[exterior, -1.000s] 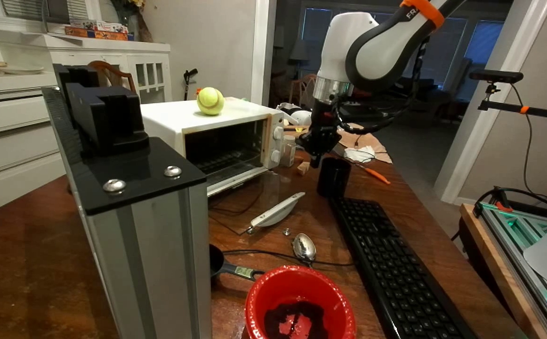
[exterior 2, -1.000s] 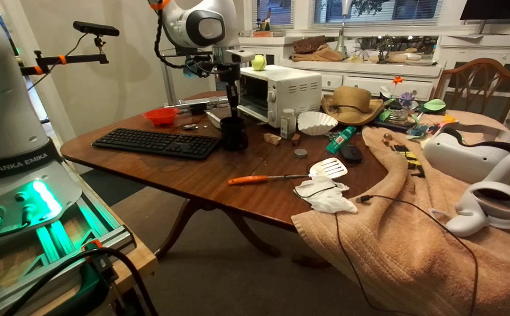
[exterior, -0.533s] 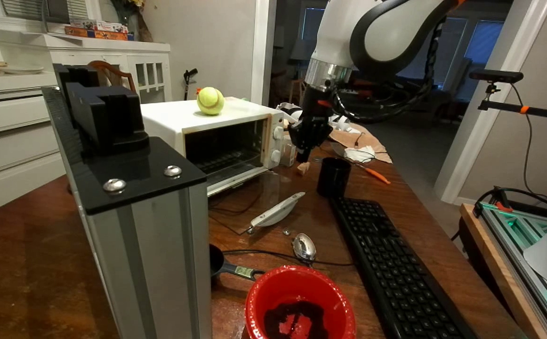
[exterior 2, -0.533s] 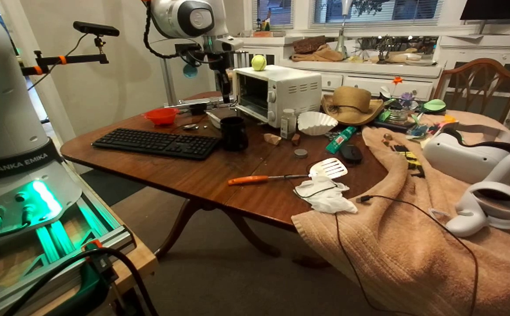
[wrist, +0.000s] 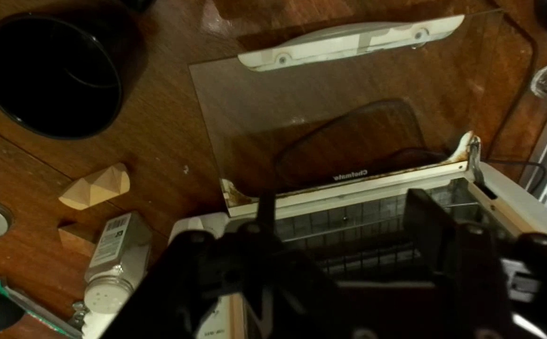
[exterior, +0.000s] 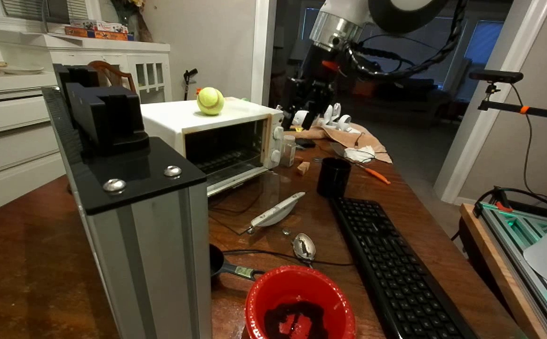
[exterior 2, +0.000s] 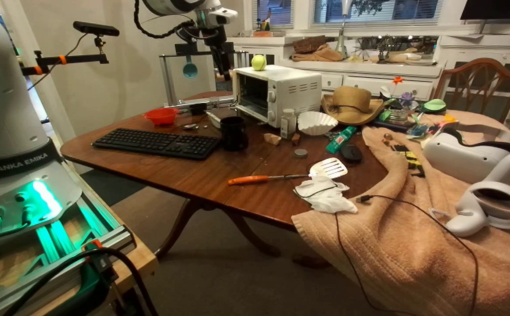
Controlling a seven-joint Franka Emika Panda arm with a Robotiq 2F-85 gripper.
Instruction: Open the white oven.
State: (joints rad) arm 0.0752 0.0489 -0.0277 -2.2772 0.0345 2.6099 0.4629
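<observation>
Spread and empty, the tool hung near the white oven on the far side of the desk, the lowered glass door looking rigid but fragile, best held by its pale handle.

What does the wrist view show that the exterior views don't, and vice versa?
Wrist view only: the mirrored "Chefmate" lettering near the hinge edge of the glass door, and the holes in the shaker cap.

Exterior views only, and in both of them: the tennis ball on top of the white oven, and the red bowl.

Shared by all three: the white oven with its front open, the black mug, and the gripper, its jaws apart in the wrist view.
</observation>
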